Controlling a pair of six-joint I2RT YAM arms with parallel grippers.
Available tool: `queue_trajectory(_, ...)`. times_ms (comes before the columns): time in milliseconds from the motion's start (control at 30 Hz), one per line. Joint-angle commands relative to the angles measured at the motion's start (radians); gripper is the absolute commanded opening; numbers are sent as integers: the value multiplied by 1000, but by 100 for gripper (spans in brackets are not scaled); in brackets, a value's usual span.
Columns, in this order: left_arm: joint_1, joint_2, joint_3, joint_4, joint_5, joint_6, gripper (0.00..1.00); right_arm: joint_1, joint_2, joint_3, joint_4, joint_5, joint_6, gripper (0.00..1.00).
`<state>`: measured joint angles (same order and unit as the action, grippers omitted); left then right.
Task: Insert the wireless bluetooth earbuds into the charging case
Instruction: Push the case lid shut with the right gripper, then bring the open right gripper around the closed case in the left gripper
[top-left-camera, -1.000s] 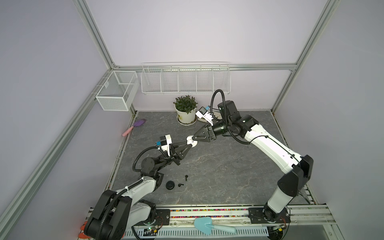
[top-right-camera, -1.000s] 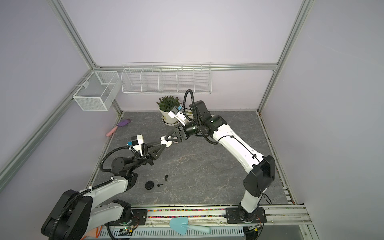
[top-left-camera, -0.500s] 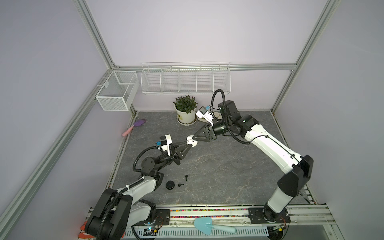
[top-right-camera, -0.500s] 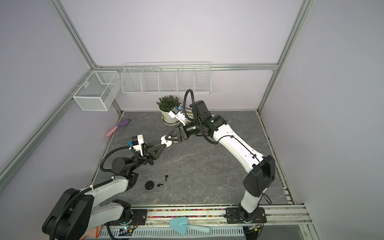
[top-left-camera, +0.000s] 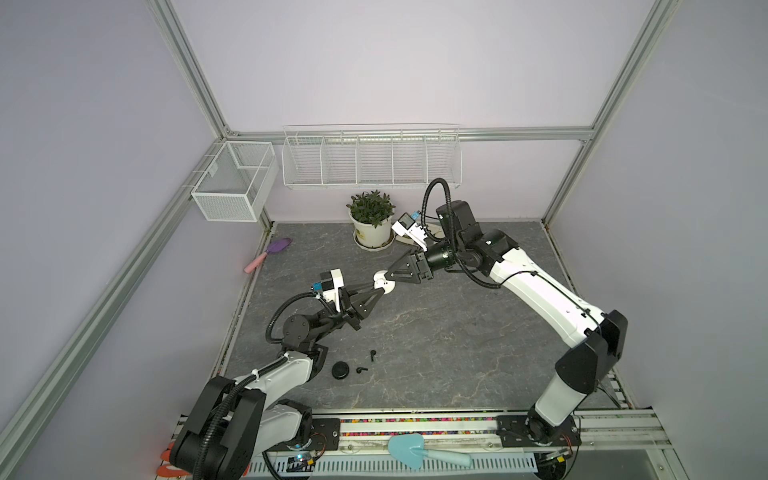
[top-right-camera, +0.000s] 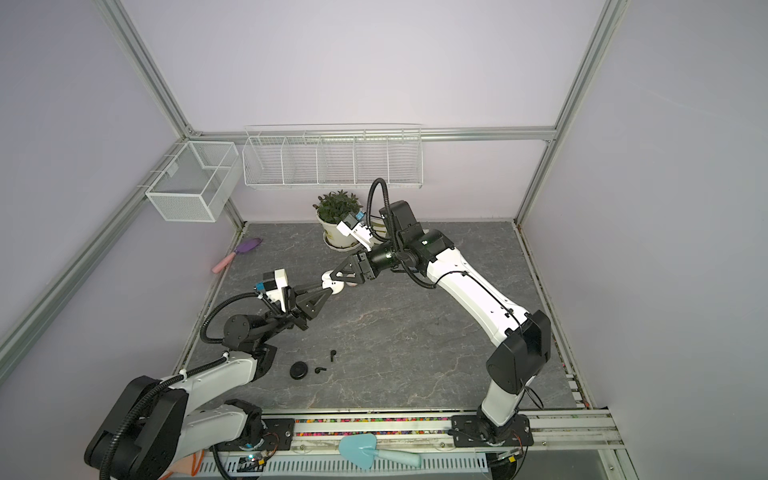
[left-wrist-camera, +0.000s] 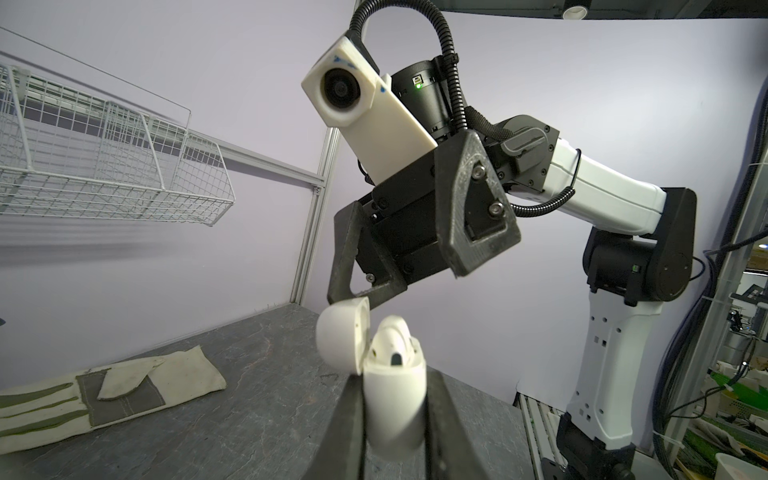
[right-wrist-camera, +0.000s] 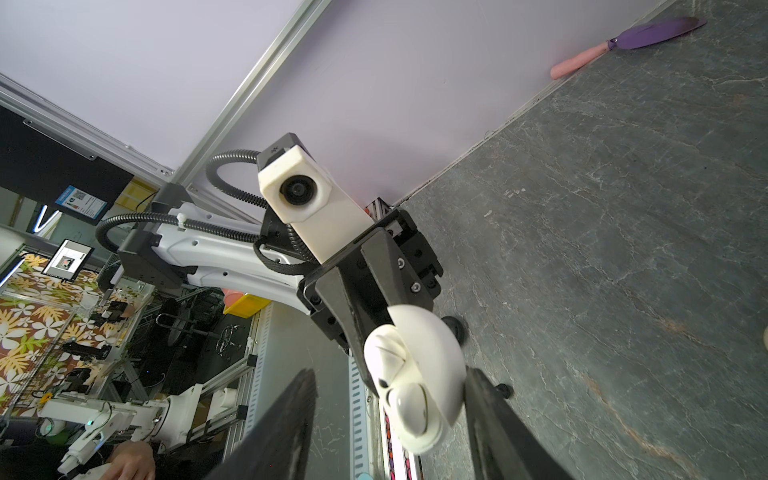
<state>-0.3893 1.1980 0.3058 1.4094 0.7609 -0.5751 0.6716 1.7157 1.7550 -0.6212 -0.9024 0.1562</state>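
The left claw (top-left-camera: 380, 289) is raised above the middle of the gray bench (top-left-camera: 457, 332) and pinches the white charging case (top-left-camera: 383, 282) by its lower body, one finger on each side, as the left wrist view shows (left-wrist-camera: 395, 395). The case's lid is hinged open and tipped to one side. A white earbud (left-wrist-camera: 395, 336) sits in the case with its rounded head sticking up from the opening; in the right wrist view two pale rounded shapes (right-wrist-camera: 386, 345) show there, though whether both are earbuds is hard to say.

The right claw (top-left-camera: 388, 276) reaches across from the far side and meets the case tip to tip. Its jaws are spread, with one finger on each side of the case in the right wrist view. One fingertip is close against the open lid; whether it touches cannot be told.

Nearer the front, two black earbuds (top-left-camera: 372, 354) (top-left-camera: 361, 369) lie loose on the bench, just beside a round black case (top-left-camera: 340, 369), well apart from both claws.

At the back stands a potted plant (top-left-camera: 372, 220), a purple brush (top-left-camera: 270, 253) lies by the left wall, and a cloth glove (left-wrist-camera: 104, 390) lies flat on the bench.
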Motion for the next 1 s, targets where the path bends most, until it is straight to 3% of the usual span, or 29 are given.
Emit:
queue_trajectory(0, -4, 14, 30, 5, 3, -16, 0, 13, -47, -3, -17, -37, -15, 60)
queue_trajectory(700, -4, 30, 29, 5, 1, -15, 0, 15, -57, 0, -45, -32, -33, 54)
queue_trajectory(800, -5, 29, 30, 5, 7, -16, 0, 6, -57, 47, -157, 25, -144, 53)
queue_trajectory(967, -5, 31, 48, 5, 46, -44, 0, -11, -90, 78, -284, 173, -444, 61)
